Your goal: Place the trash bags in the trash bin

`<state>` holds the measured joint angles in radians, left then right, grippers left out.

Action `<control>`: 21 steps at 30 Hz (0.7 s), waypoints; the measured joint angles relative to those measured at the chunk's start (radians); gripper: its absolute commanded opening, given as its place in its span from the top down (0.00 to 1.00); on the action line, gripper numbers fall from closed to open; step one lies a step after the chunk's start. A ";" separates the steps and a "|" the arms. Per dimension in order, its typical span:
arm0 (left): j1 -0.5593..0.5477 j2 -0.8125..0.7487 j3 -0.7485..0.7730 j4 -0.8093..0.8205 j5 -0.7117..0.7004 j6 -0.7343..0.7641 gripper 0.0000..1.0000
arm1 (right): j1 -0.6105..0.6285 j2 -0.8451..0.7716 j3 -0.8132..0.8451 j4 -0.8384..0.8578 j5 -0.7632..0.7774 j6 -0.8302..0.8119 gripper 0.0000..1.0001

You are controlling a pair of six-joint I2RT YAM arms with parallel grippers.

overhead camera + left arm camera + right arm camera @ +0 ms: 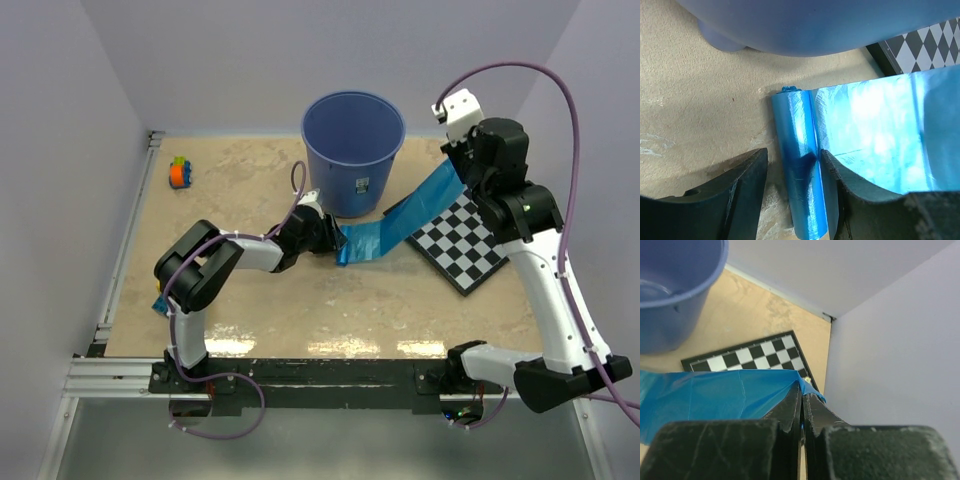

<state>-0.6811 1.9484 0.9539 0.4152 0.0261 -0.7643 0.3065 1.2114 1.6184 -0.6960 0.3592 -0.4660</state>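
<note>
1. The left jaws stand partly open, low over the surface (700, 95). They straddle the still-rolled end of the trash bags (800, 165). The right-hand jaw is against the roll where the film leaves it. The left-hand one stands off it with bare surface between. Nothing is gripped.
2. The right jaws are pressed together on a corner of the unrolled blue film, holding it up off the surface.
3. From the roll, the film runs as one flat, shiny strip toward 2 o'clock, up to the right jaws. It passes over the far-left corner of the chessboard (465, 245).
4. The roll lies just beside the foot of the trash bin (335, 190), at its 6 o'clock. The round blue bucket stands upright at 12 o'clock on the surface, and no bag is inside it.
5. From above, the right arm (540, 270) hides its own jaws and the film's top end. The left wrist view cuts off the bin's rim and blurs its wall. Print on the bin's white label (362, 185) is too small to read.
6. The surface is beige and marbled, with glare along its near edge. A cluster of toy blocks (180, 172) sits at 10 o'clock. Plain pale lilac walls (300, 50) close in the left, far and right sides.
</note>
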 measured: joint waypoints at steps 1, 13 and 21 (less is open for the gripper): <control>0.000 0.000 0.000 0.000 0.000 0.000 0.47 | 0.000 -0.001 -0.016 -0.001 0.015 -0.003 1.00; 0.000 0.001 -0.001 0.003 0.000 0.000 0.47 | -0.013 -0.003 -0.161 0.027 0.222 -0.037 1.00; 0.000 0.006 0.007 0.000 0.002 0.000 0.44 | -0.013 -0.003 -0.167 0.051 0.252 -0.043 1.00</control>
<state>-0.6811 1.9545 0.9611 0.4152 0.0280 -0.7643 0.2932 1.2083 1.4513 -0.6445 0.6113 -0.5095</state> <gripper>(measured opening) 0.526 0.007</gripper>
